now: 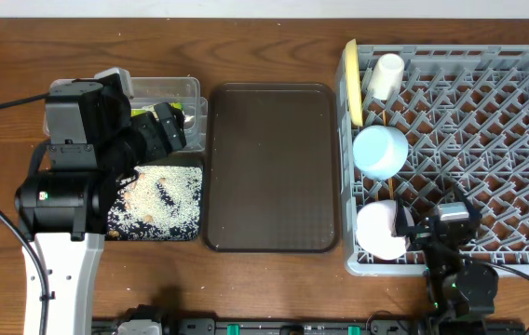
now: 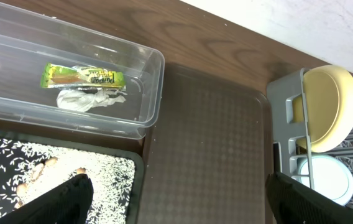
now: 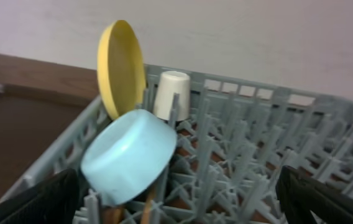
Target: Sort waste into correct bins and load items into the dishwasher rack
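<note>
We see a wooden desk (image 1: pixel 264 298) from above, and the biggest thing on it is the grey dishwasher rack (image 1: pixel 460 54), filling the right side of the overhead view. Left of it, in the middle of the frame, lies the dark brown serving tray (image 1: pixel 271 167), bare on top.

At the left, the black tray (image 1: pixel 157 238) sits just below the clear tub (image 2: pixel 155 81), their long sides next to each other, both just beside the serving tray.

The left pincer (image 2: pixel 178 183) hangs over the edge where tub and black tray meet. Its fingers are spread wide and there is nothing between them. The right pincer (image 3: pixel 176 186) hovers over the lower left part of the rack, equally wide open and holding nothing.

Inside the rack, the yellow plate (image 1: pixel 351 84) stands on edge against the left wall near the upper corner. Below it the light blue bowl (image 1: pixel 380 151) leans upside down on the pegs, and the white bowl (image 1: pixel 381 231) sits in the lower left corner. The small white cup (image 1: pixel 386 76) rests mouth down, tilted, just right of the plate.

In the tub, the crumpled white napkin (image 2: pixel 89 98) lies touching the yellow-green wrapper (image 2: pixel 83 77). Two wooden chopsticks (image 3: pixel 145 211) show beneath the blue bowl in the right wrist view. Loose white rice (image 2: pixel 15 168) is scattered across the black tray.
</note>
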